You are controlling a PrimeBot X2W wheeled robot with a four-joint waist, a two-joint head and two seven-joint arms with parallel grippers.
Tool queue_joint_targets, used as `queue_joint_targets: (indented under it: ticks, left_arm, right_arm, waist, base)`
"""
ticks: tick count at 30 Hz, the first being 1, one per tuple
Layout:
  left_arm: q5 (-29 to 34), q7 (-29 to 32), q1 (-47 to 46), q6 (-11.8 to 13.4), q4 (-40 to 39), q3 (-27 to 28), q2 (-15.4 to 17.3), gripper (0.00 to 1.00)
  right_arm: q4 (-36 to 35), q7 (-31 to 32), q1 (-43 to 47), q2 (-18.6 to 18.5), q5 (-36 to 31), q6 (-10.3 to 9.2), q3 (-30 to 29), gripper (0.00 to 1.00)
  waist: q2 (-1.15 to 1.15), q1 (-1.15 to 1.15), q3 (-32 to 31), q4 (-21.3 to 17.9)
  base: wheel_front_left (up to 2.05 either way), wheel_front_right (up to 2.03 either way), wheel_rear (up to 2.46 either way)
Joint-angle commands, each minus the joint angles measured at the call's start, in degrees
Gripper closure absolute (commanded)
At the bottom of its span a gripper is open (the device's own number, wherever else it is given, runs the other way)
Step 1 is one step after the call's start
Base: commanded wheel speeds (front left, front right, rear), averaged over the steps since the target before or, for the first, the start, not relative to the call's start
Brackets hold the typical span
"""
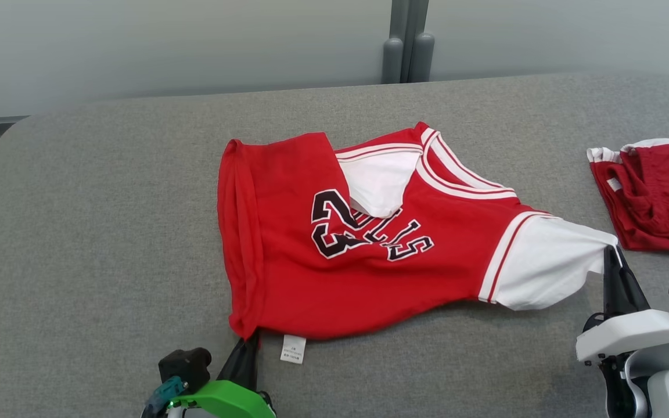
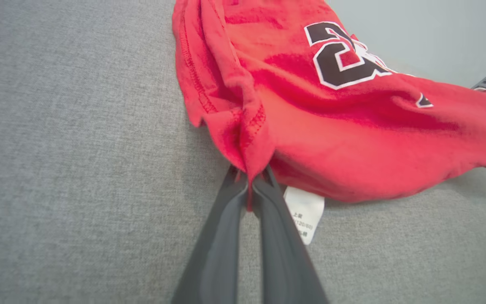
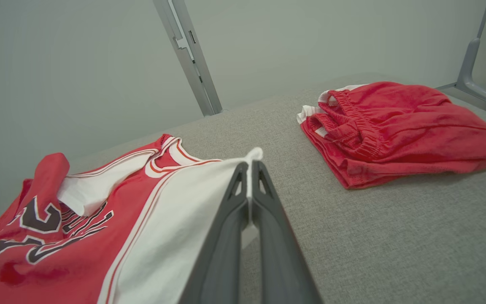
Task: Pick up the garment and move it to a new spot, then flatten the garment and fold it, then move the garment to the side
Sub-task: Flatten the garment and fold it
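The garment (image 1: 369,244) is a red basketball jersey with white sleeves, black lettering and white-striped trim, lying crumpled in the middle of the grey table (image 1: 108,232). My left gripper (image 1: 248,337) is shut on the jersey's near left hem corner; in the left wrist view the red fabric (image 2: 293,105) is pinched between the dark fingers (image 2: 222,236), with a white care label (image 2: 306,215) beside them. My right gripper (image 1: 610,251) is shut on the tip of the white sleeve (image 3: 184,219), whose edge passes between its fingers (image 3: 226,228).
A folded pair of red shorts (image 1: 657,194) with white trim lies at the table's right edge, close to my right arm; they appear as well in the right wrist view (image 3: 399,126). A grey post (image 1: 407,40) stands behind the table's far edge.
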Motion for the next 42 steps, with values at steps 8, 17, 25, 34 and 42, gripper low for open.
queue_joint_targets:
  ticks: [8,17,25,34,42]
  left_arm:
    - [-6.6,2.4,1.8,-2.6,-8.1,3.1,0.8,1.0]
    - [-15.8,11.5,0.9,-3.0,-24.7,7.0,3.8,1.0]
    - [-24.1,20.6,-2.7,-1.1,-38.2,11.1,6.6,1.0]
    - [-34.1,32.9,-11.1,6.1,-47.4,14.7,8.5,1.0]
    - [-33.8,41.9,-21.0,11.5,-42.6,13.1,12.2,1.0]
  right_arm:
    - [-2.9,-0.6,-0.5,-0.3,3.9,-0.02,1.1,1.0]
    - [-14.1,0.1,-0.8,-0.3,10.7,-0.01,1.6,1.0]
    - [-25.0,2.1,-4.2,-0.3,12.8,-0.01,-2.2,1.0]
    - [-28.8,6.7,-11.9,-0.3,10.7,0.0,-4.4,1.0]
    - [-24.9,11.6,-20.3,-1.1,8.1,0.0,-2.8,1.0]
  waist:
    - [0.0,0.0,-1.1,0.5]
    - [0.0,0.0,-3.5,-0.3]
    - [0.0,0.0,-4.5,-1.1]
    - [0.0,0.0,-4.9,-1.7]
    - [0.0,0.0,-5.1,-2.2]
  base:
    - [0.0,0.0,0.0]
    - [0.0,0.0,0.0]
    - [0.0,0.0,0.0]
    - [0.0,0.0,0.0]
    - [0.0,0.0,0.0]
